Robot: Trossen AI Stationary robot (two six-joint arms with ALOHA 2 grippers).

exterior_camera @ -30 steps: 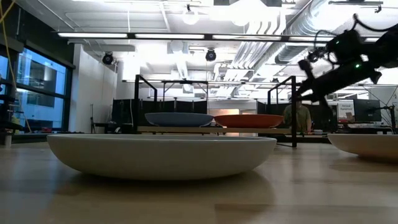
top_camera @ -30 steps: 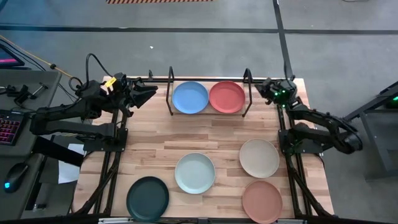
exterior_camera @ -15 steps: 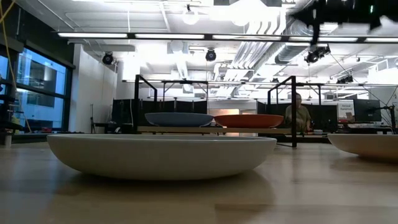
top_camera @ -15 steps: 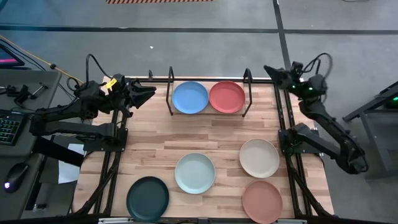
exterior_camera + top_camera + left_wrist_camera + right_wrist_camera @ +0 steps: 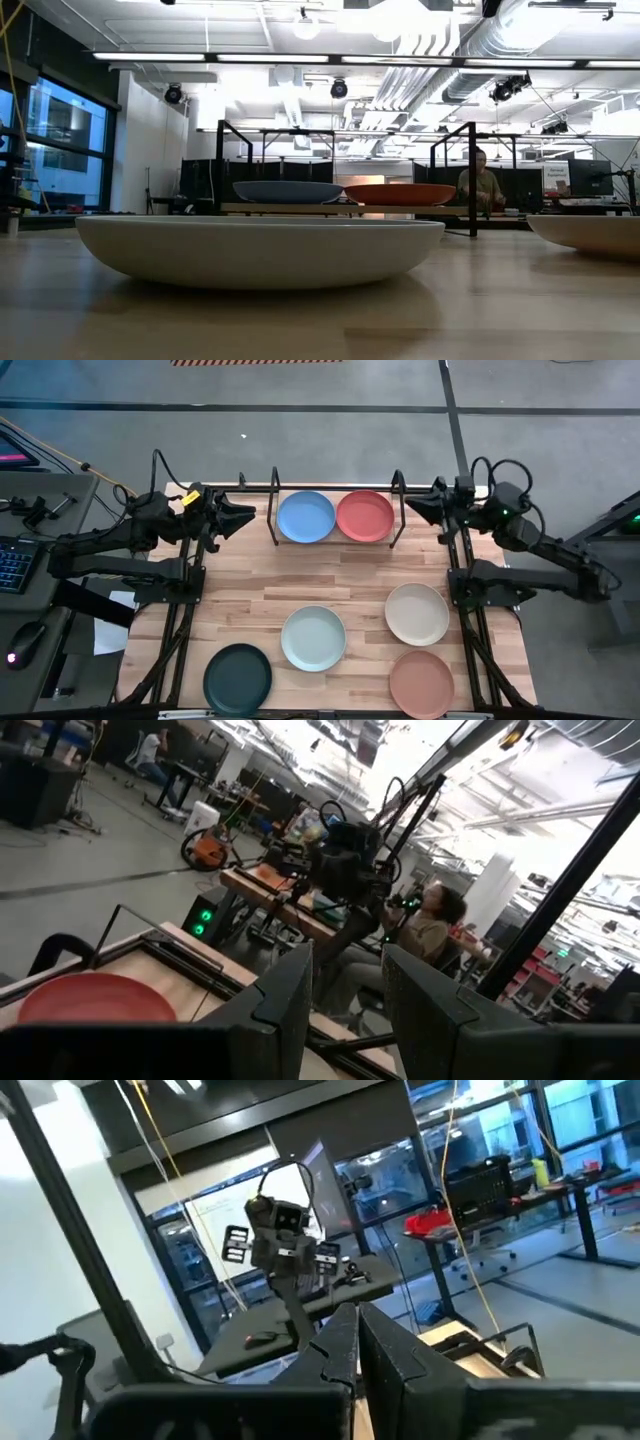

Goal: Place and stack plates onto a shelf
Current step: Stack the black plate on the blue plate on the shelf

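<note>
The shelf [image 5: 336,542] stands at the table's far edge with a blue plate [image 5: 306,517] and a coral red plate [image 5: 365,516] lying side by side on its board. On the tabletop rest a pale mint plate [image 5: 313,638], a cream plate [image 5: 417,613], a dark green plate [image 5: 237,678] and a terracotta plate [image 5: 421,683]. My left gripper [image 5: 245,516] hovers left of the shelf, open and holding nothing; its wrist view shows the gap [image 5: 345,990]. My right gripper [image 5: 410,508] hovers right of the shelf, shut and holding nothing [image 5: 358,1342].
The shelf's black upright loops [image 5: 272,510] [image 5: 398,508] stand between each gripper and the plates. In the low view the mint plate [image 5: 260,248] fills the foreground and the cream plate [image 5: 590,232] sits at the right. A person [image 5: 482,188] sits in the room beyond.
My right gripper has risen from the table's far right corner, leaving the low view at its top. It has swung and rolled, and now points level toward the shelf's right end. It stays shut. The plates have not moved.
</note>
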